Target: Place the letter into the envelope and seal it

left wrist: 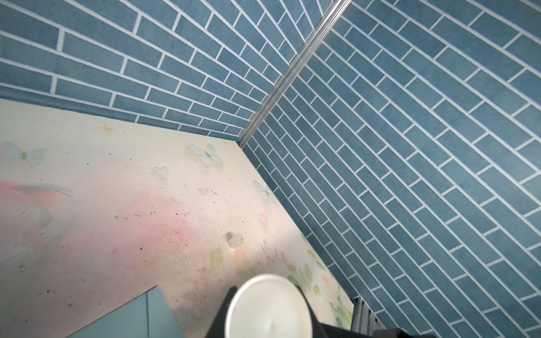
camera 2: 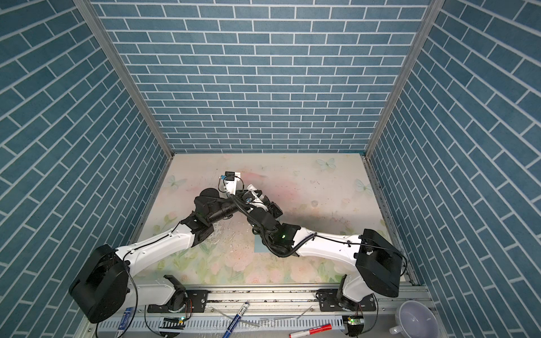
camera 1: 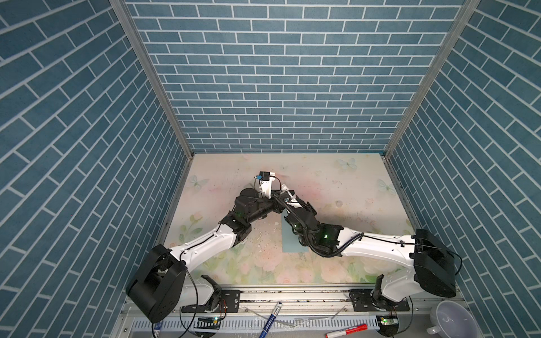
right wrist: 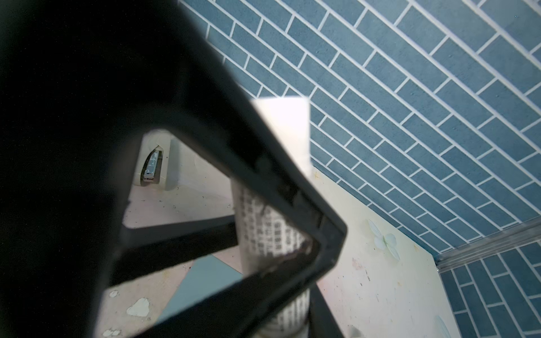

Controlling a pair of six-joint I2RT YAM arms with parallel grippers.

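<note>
**Envelope** [camera 1: 288, 244] [camera 2: 258, 246]: plain teal paper, lying flat on the tabletop near the middle. In both top views the right arm's wrist covers most of it, and only its near end shows. The left wrist view shows one corner [left wrist: 137, 319] with a straight seam line. The right wrist view shows a teal patch [right wrist: 202, 278] behind the finger frame. Whether the flap is up or down cannot be told.

**White tube** [right wrist: 269, 231]: a cylinder with rows of dark print on its body and a plain white upper part, held above the envelope. Its round end [left wrist: 269, 301] faces the left wrist camera.

**Left hand** [left wrist: 269, 317]: set narrow, with dark fingers on either side of the white tube and gripping it.

**Right hand** [right wrist: 292, 292]: set narrow, with its black open-frame fingers closed around the same white tube. The two hands meet over the middle of the tabletop.

**Tabletop** [camera 1: 336, 181]: pale floral and butterfly print, scuffed and speckled.

**Small translucent round piece** [left wrist: 236, 240] [camera 1: 339, 203]: on the tabletop, well apart from the envelope, on the right side.

**Walls** [camera 1: 263, 87]: blue brick pattern on three sides.

**Front rail items:** blue pen [camera 1: 270, 319], red-and-white marker [camera 1: 348, 330] and pale lavender mug.
</note>
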